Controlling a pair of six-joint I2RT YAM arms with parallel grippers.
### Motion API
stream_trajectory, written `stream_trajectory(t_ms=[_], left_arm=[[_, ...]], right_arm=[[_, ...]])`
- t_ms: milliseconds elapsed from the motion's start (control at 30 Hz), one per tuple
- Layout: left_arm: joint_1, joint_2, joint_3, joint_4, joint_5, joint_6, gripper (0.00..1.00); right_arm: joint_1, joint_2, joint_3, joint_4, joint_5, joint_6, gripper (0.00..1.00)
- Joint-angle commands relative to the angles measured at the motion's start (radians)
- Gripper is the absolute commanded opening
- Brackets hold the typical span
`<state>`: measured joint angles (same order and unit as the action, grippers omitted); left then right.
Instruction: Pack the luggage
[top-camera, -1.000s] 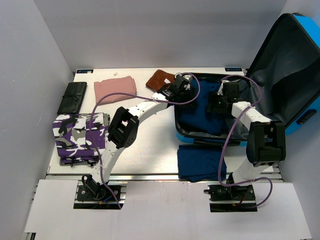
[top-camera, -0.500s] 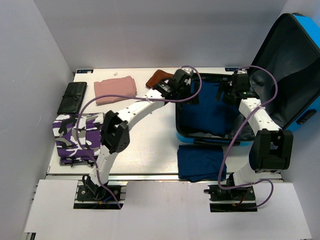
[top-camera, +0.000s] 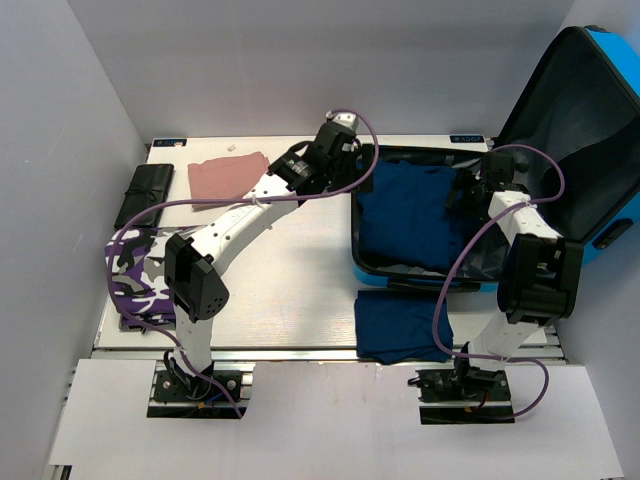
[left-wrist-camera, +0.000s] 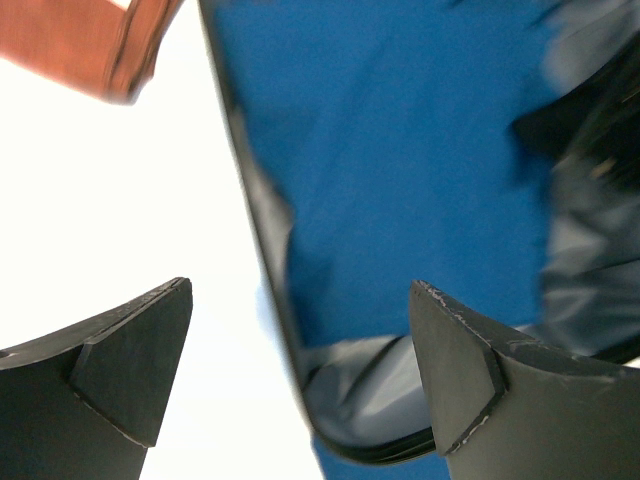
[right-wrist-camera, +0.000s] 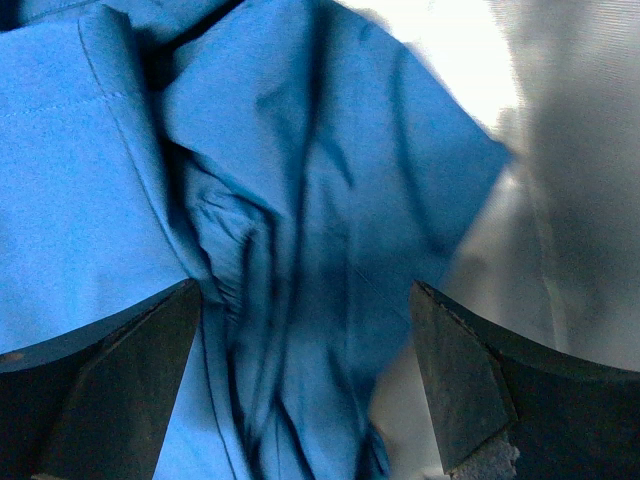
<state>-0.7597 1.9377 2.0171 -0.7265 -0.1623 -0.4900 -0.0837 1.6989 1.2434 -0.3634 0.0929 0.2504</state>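
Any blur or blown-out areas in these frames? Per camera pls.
Top external: sharp, evenly lit, soft shadows only. Left wrist: table blown out to white, brown cloth and luggage rim smeared. Right wrist: blue garment crisp, grey lining blurred, glare patch at top.

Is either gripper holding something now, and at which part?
Nothing is held. The left gripper and right gripper stand open; the blue garment lies in the suitcase.

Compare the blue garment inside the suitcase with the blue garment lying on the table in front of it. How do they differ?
The inside garment lies in the luggage; the table garment lies outside it, on the table, by the luggage's near wall. The inside garment is spread out and creased; the table garment is folded into a compact block. Both are dark blue cloth.
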Motion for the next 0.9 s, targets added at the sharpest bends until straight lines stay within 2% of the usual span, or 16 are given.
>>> stream_trajectory(t_ms=[0,67,133,233,267,300,333,367,433,467,567,667,733,800,833,867], left_arm=[[0.01,-0.031,-0.063,-0.07,-0.036,0.01,0.98],[0.019,-0.077,-0.132,-0.051,-0.043,0.007,0.98],[0.029,-0.136,-0.185,-0.037,-0.062,-0.002,0.98],[0.048,-0.2,-0.293,-0.014,-0.091,-0.012,0.98],[0.057,-0.236,-0.335,-0.005,-0.097,-0.013,0.98],[0.057,-0.258,-0.357,-0.001,-0.103,-0.015,0.98],[0.057,-0.273,-0.382,0.016,-0.106,-0.019,0.98],[0.066,-0.308,-0.406,0.027,-0.106,-0.019,0.98],[0.077,-0.338,-0.471,0.05,-0.108,-0.028,0.98],[0.086,-0.364,-0.492,0.056,-0.105,-0.03,0.98],[0.098,-0.391,-0.546,0.059,-0.1,-0.036,0.98],[0.108,-0.417,-0.587,0.055,-0.094,-0.047,0.98],[0.12,-0.437,-0.616,0.053,-0.091,-0.059,0.98],[0.132,-0.451,-0.633,0.052,-0.088,-0.068,0.98],[0.143,-0.463,-0.65,0.044,-0.089,-0.079,0.98],[0.143,-0.468,-0.656,0.041,-0.092,-0.084,0.98]], right_arm=[[-0.01,0.051,0.008,0.087,-0.147,-0.01,0.89],[-0.011,0.097,0.024,0.127,-0.197,-0.017,0.89],[-0.01,0.129,0.048,0.158,-0.309,-0.029,0.84],[-0.004,0.162,0.056,0.208,-0.456,-0.025,0.68],[-0.001,0.162,0.039,0.278,-0.488,-0.019,0.59],[0.001,0.157,0.025,0.322,-0.56,-0.014,0.53],[0.007,0.153,0.008,0.352,-0.591,0.01,0.48],[0.01,0.154,-0.01,0.447,-0.613,0.026,0.39],[0.012,0.175,-0.01,0.475,-0.656,0.041,0.3],[0.015,0.183,0.014,0.469,-0.659,0.041,0.2],[0.015,0.205,0.011,0.521,-0.751,0.061,0.09],[0.01,0.223,-0.028,0.682,-0.872,0.125,0.08],[0.013,0.255,-0.01,0.675,-0.863,0.133,0.08],[0.01,0.272,0.004,0.632,-0.81,0.115,0.15],[0.01,0.272,0.007,0.582,-0.782,0.101,0.22],[0.01,0.265,0.008,0.551,-0.748,0.083,0.35]])
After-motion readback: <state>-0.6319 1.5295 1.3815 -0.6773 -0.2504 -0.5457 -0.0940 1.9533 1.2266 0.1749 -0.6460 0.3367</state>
